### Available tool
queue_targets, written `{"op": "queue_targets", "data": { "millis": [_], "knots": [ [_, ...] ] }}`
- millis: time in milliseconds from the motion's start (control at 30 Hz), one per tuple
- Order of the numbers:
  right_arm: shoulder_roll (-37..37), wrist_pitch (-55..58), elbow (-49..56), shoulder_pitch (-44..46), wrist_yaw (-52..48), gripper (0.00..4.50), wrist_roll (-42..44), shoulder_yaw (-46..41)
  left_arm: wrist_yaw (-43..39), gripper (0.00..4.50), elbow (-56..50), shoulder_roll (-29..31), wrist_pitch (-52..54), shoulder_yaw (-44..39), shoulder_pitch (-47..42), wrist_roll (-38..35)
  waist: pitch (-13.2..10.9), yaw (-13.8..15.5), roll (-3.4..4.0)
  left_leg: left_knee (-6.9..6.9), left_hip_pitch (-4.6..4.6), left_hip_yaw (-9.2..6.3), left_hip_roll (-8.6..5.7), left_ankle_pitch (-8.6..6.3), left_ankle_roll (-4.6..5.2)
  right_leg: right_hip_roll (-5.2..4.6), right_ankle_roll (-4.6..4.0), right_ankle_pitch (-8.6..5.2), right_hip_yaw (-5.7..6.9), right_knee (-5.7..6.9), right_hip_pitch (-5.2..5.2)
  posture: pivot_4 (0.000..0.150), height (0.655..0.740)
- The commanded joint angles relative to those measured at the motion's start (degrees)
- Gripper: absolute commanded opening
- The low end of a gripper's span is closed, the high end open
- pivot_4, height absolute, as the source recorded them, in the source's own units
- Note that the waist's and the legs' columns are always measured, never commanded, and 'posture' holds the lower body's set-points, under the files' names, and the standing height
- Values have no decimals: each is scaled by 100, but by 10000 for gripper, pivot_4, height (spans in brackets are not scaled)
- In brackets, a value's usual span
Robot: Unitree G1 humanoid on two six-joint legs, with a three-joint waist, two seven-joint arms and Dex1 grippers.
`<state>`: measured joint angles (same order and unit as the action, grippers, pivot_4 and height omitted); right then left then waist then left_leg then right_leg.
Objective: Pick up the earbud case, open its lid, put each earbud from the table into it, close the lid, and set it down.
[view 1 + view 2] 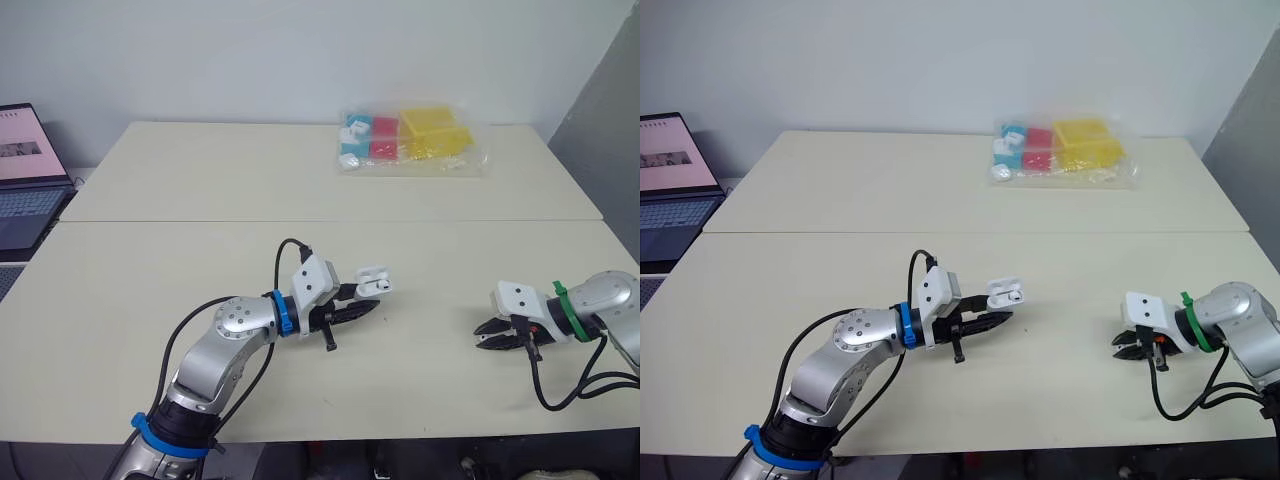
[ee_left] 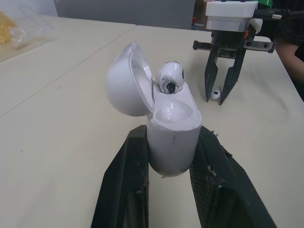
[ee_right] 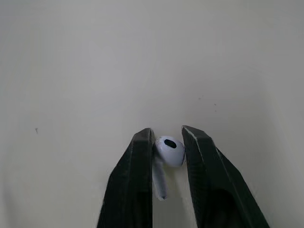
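White case (image 2: 173, 137), lid open, sat clamped in the left gripper (image 1: 352, 312) at centre frame, one bud (image 2: 170, 78) seated. At lower right, the right gripper (image 1: 492, 335) pinched the loose bud (image 3: 169, 151) on the table (image 1: 200, 200). The lift probably wanted a gentle hold, stem down.

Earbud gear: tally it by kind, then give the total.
Earbud case: 1, lid open, held by the left pincer
Earbuds: 2, one seated in the case, one gripped by the right pincer
Total: 3
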<state>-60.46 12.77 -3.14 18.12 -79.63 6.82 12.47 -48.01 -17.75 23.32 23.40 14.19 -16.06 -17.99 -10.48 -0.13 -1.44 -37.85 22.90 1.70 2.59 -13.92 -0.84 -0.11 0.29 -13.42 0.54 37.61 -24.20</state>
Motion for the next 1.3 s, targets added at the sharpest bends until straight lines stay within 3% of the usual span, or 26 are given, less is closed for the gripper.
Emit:
{"op": "queue_targets", "data": {
  "millis": [33,133,300,467,567,767,1033,1300],
  "knots": [
    [-22,-141,-29,29,5,21128,-110,-67,29,7665,-270,-2,-15,-89,5,-122,0,-2,0,-1,-1,0,0,0,0,0,0,0,0,1,1,1500,7400],
    [-41,-180,41,37,-43,31559,-49,-153,35,7665,-276,-11,-7,-81,10,-125,0,-3,0,-5,-6,2,0,0,0,0,1,1,0,5,3,1500,7400],
    [-227,157,609,-60,-43,31765,327,-602,57,7665,-288,-42,1,-64,25,-128,0,-1,1,-5,-7,1,0,0,-1,0,0,1,0,11,2,1500,7400],
    [-493,1333,1604,-442,251,31765,733,-1152,75,7665,-281,-69,-14,-58,66,-124,0,9,1,0,0,-6,2,0,-1,-1,-4,-2,-4,8,0,1500,7400],
    [-1062,2374,2222,-596,596,31765,167,-838,99,7665,-227,-131,-41,-23,46,-108,1,14,3,-2,-1,-7,-1,0,-1,-8,-4,-2,-3,10,1,1500,7400],
    [-864,3149,2295,-204,950,31765,-33,-281,115,7665,-128,-265,-105,62,-14,-67,1,-7,0,-7,-9,-2,-3,0,-1,-8,-28,-16,-2,11,2,1500,7400],
    [-545,3489,2010,557,1000,31765,-435,701,139,7665,-64,-347,-171,85,5,-9,1,1,0,-1,2,-5,-2,0,-1,-5,-8,-4,0,9,-4,1500,7400],
    [-522,3478,1759,832,758,31765,-573,1060,210,7665,-80,-426,-242,116,118,27,1,1,0,-4,0,-3,-2,0,-1,-6,-6,-3,2,8,-2,1500,7400]
  ]
}}
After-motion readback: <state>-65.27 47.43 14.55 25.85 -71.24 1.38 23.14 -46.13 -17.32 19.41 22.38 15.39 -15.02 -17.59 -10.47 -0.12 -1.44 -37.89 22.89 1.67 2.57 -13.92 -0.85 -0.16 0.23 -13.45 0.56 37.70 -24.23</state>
